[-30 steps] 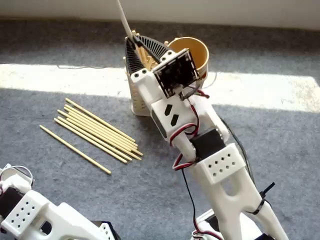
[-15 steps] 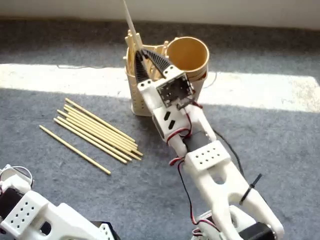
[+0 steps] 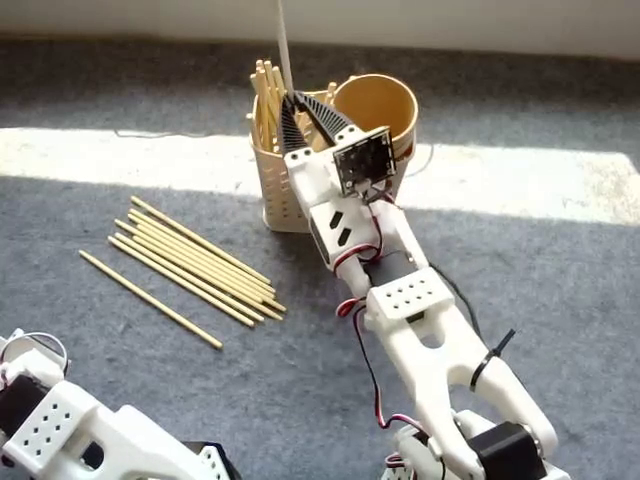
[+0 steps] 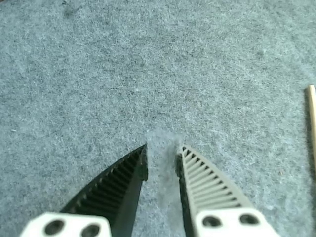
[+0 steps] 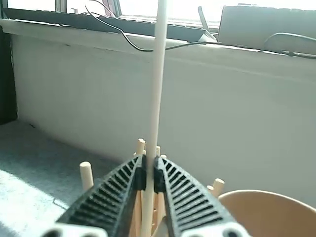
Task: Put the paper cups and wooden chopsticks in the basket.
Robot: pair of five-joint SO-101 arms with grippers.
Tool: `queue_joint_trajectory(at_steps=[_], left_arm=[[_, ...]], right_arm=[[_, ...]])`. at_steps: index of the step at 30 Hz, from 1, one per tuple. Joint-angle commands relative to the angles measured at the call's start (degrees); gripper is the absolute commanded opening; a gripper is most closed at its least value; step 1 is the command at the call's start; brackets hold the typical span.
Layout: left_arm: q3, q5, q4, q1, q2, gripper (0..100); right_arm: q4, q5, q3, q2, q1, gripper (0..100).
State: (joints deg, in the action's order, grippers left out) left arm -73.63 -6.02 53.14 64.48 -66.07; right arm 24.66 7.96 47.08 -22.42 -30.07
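Observation:
My right gripper [image 3: 300, 110] hangs over the cream basket [image 3: 273, 190], shut on a wooden chopstick [image 3: 284, 40] that stands nearly upright; the wrist view shows the stick [image 5: 158, 89] pinched between the jaws of the gripper [image 5: 149, 173]. Several chopsticks [image 3: 266, 100] stand in the basket beside a paper cup [image 3: 385, 110]. More chopsticks [image 3: 195, 262] lie in a loose bundle on the grey carpet left of the basket, one [image 3: 150, 299] apart. My left gripper [image 4: 162, 158] points down at bare carpet, its jaws slightly apart with nothing between them.
The left arm's white body [image 3: 70, 430] fills the near left corner. A sunlit strip [image 3: 520, 185] crosses the carpet behind the basket. A white wall [image 5: 237, 108] rises just beyond the basket. A chopstick [image 4: 311, 123] lies at the edge of the left wrist view.
My right arm has come down and swung the held chopstick from a left lean to nearly upright over the basket. The left arm has stayed still.

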Motion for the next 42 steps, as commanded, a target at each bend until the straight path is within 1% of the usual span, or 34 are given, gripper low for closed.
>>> queue_joint_trajectory(at_steps=[1, 5, 6, 10, 15, 21, 24, 29, 35, 39, 42], left_arm=[[0.3, -0.2, -1.0, -1.0, -0.8, 11], [0.3, -0.2, -1.0, -1.0, -0.8, 11], [0.3, -0.2, -1.0, -1.0, -0.8, 11], [0.3, -0.2, -1.0, -1.0, -0.8, 11], [0.0, -0.2, -1.8, -1.0, -0.8, 11], [0.0, -0.2, -2.3, -1.0, -0.8, 11], [0.0, -0.2, -2.3, -1.0, -0.8, 11], [0.0, -0.2, -2.3, -1.0, -0.8, 11], [0.0, -0.2, -2.3, -1.0, -0.8, 11], [0.0, -0.2, -2.2, -1.0, -0.8, 11], [0.0, -0.2, -2.2, -1.0, -0.8, 11]], right_arm=[[1.3, -0.5, 2.1, -0.7, 0.4, 1.7], [1.3, -0.6, 4.2, -0.7, 0.4, 13.4], [1.2, -0.7, 4.3, -0.7, 0.4, 15.0], [1.2, -0.7, 4.0, -1.8, -0.4, 15.1], [0.8, -0.5, 4.3, -7.7, -2.5, 11.8], [-8.1, -0.4, 3.7, -12.8, -3.5, 2.2], [-10.4, -0.4, 3.8, -16.0, -4.8, 0.4], [-21.1, -0.3, 3.7, -24.7, -8.4, 0.4], [-39.7, -0.3, 3.7, -33.1, -9.5, 0.5], [-50.3, -0.1, 4.1, -32.8, -9.5, 0.7], [-56.0, 4.3, 3.7, -29.4, -9.7, 0.7]])
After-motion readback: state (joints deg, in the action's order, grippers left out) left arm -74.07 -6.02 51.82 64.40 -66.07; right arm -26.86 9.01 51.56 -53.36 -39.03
